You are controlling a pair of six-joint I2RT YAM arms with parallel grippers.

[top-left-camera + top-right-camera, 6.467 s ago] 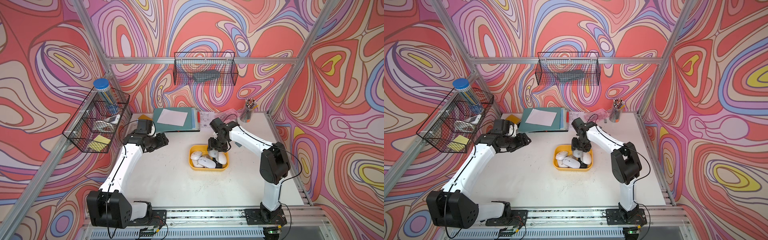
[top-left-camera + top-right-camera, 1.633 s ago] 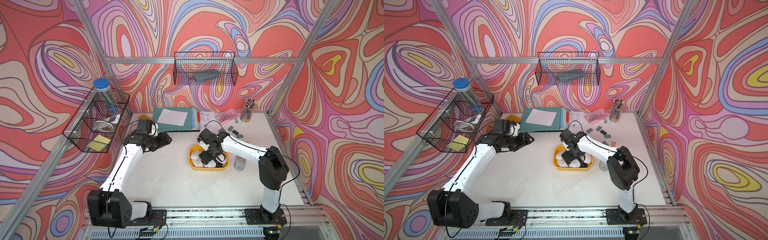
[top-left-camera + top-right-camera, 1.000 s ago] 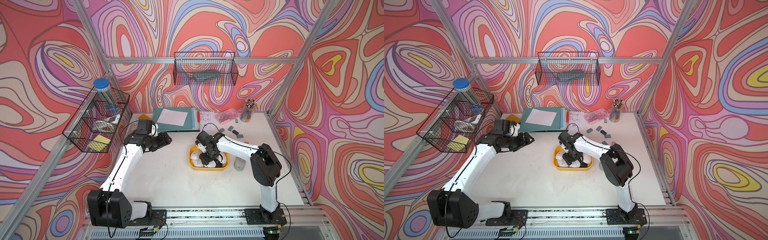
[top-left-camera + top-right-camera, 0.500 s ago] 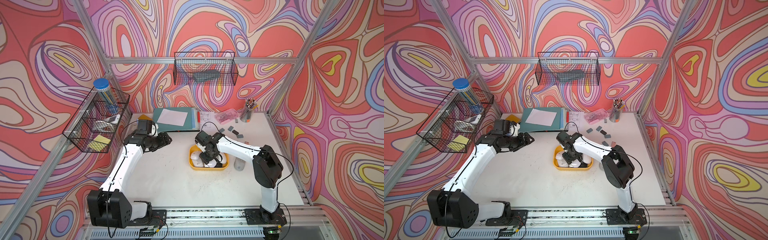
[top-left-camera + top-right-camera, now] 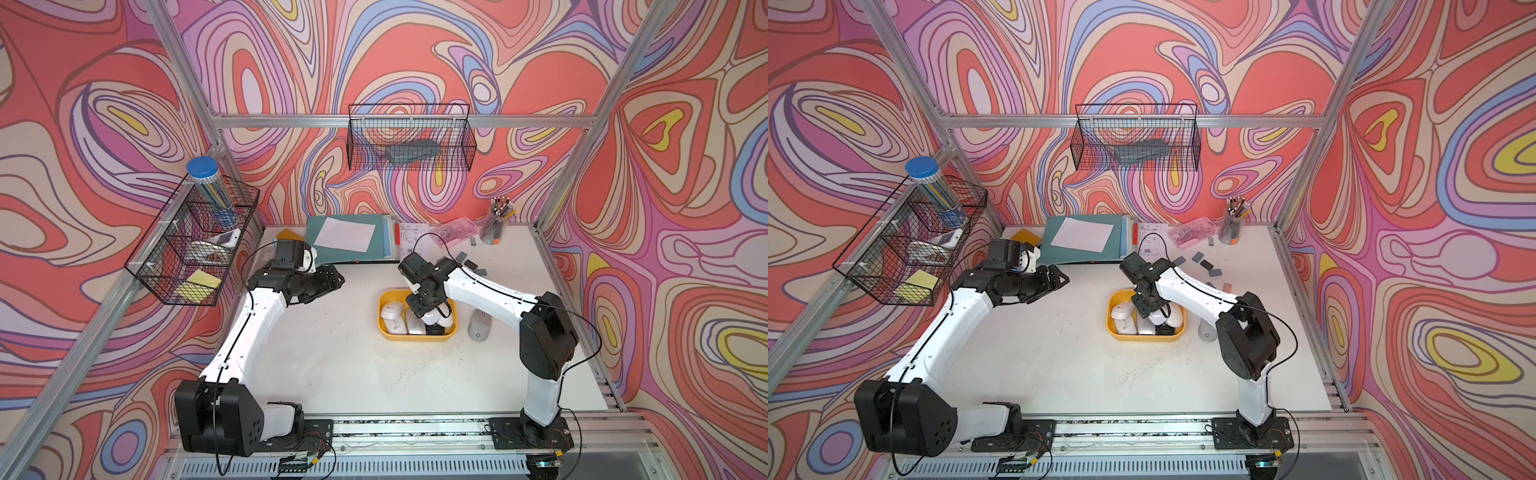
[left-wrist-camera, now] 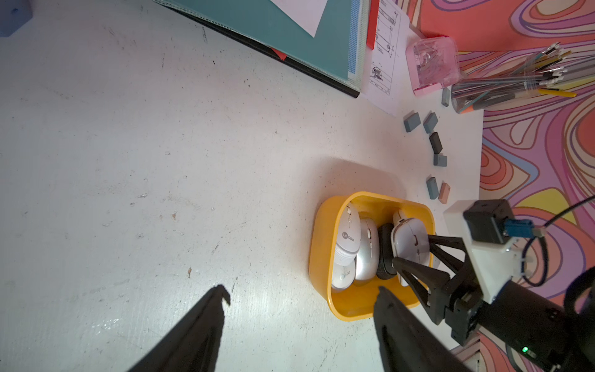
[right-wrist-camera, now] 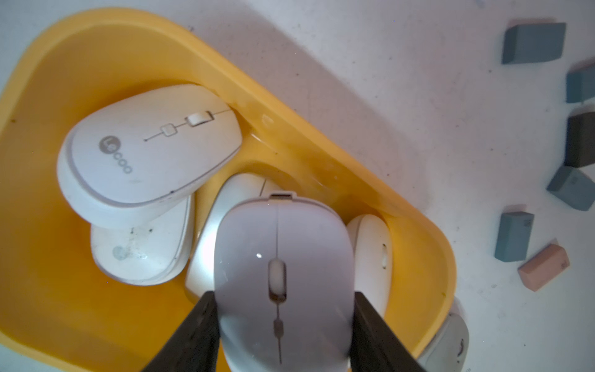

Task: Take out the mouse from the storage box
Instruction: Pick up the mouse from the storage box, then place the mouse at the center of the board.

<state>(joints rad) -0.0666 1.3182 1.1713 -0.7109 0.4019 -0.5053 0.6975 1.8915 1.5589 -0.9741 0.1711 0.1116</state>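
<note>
Top views: a grey mouse (image 5: 478, 326) now lies on the counter (image 5: 332, 353) just beside the box (image 5: 415, 337), on its right side. It was not there some seconds ago, so one mouse is already out. The right gripper (image 5: 424, 309) has come back over the box and dipped among the white mice. The left gripper (image 5: 336, 282) hovers well apart to the left, unchanged over the last seconds. Both top views agree; the grey mouse (image 5: 1206, 330) is half hidden behind the right arm in one.

Left wrist view: the left gripper (image 6: 302, 290) has its fingers spread with nothing between them, only bare counter. Across the counter, the right arm's fingers clasp a white mouse (image 6: 410, 240) on its two sides, over the box (image 6: 318, 257).

Right wrist view: the fingers (image 7: 193, 331) have just finished closing and press both flanks of the mouse (image 7: 283, 280). It sits above the other mice (image 7: 148, 151), inside the box outline. Whether it is clear of them cannot be told.

Reading: grasp made on a second mouse. What remains is the lift and the carry over the rim, likely towards the grey one.
</note>
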